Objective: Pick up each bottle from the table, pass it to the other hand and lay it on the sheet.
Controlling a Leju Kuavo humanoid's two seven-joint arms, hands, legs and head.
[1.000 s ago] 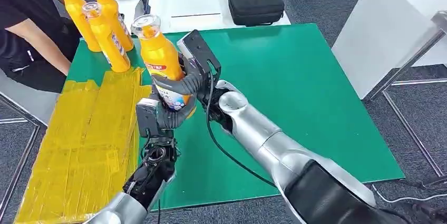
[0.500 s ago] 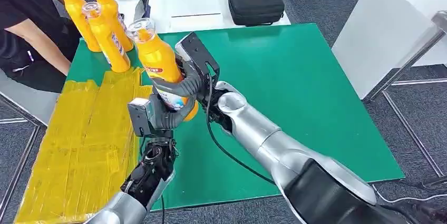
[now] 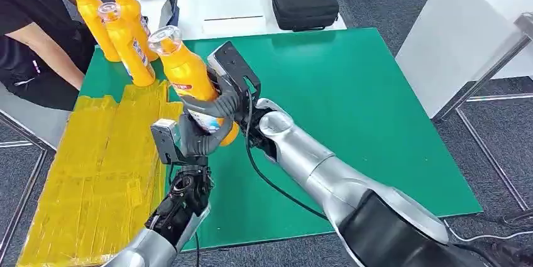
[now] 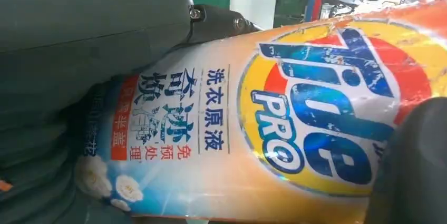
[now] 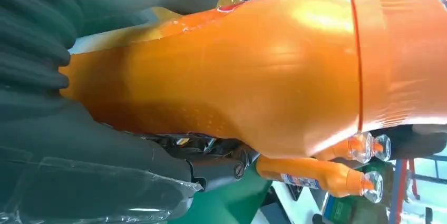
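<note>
Even, bright indoor light fills the head view; the green table [image 3: 377, 110] reads flat and saturated, with soft, faint shadows just under the right hand [image 3: 223, 88] and left hand [image 3: 188, 141]. The silver forearm behind the right hand carries pale highlights. The clear cap of the held detergent bottle [image 3: 188, 78], above both hands, glints white.

In the left wrist view the bottle's label [image 4: 316, 113], pressed close against the hand, is sharp but shows glossy sheen and slight motion softness; the background beyond is blown out near a bright window.

In the right wrist view the orange bottle body [image 5: 263, 71] has broad glare patches, the fingers [image 5: 37, 34] are dark and underexposed, and the far bottles [image 5: 316, 176] are slightly soft.
</note>
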